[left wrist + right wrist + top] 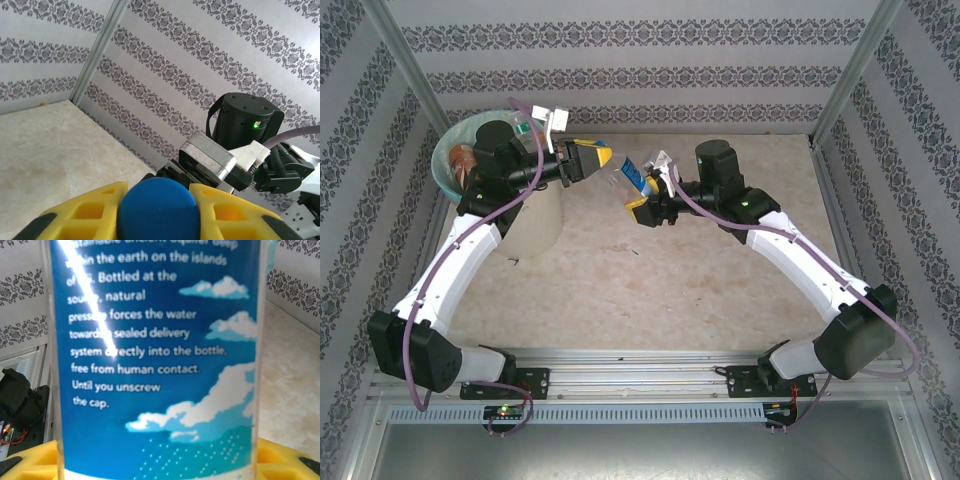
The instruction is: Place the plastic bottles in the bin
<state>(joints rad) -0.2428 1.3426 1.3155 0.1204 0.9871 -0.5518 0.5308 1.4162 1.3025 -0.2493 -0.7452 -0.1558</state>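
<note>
With my left gripper (606, 157) nipped on the blue cap (156, 210) and my right gripper (638, 198) round the bottle (623, 178) at twelve o'clock, a premature right release could let it slip short of the bin (442, 170) at ten o'clock.

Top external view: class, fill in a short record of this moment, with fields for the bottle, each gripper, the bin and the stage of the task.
bottle: clear with a blue label, held off the table between the two arms
left gripper: closed on the bottle's blue cap
right gripper: around the bottle's body
bin: far left, teal liner, something orange-brown already inside
stage: both grippers on one bottle, not yet in the bin
</note>
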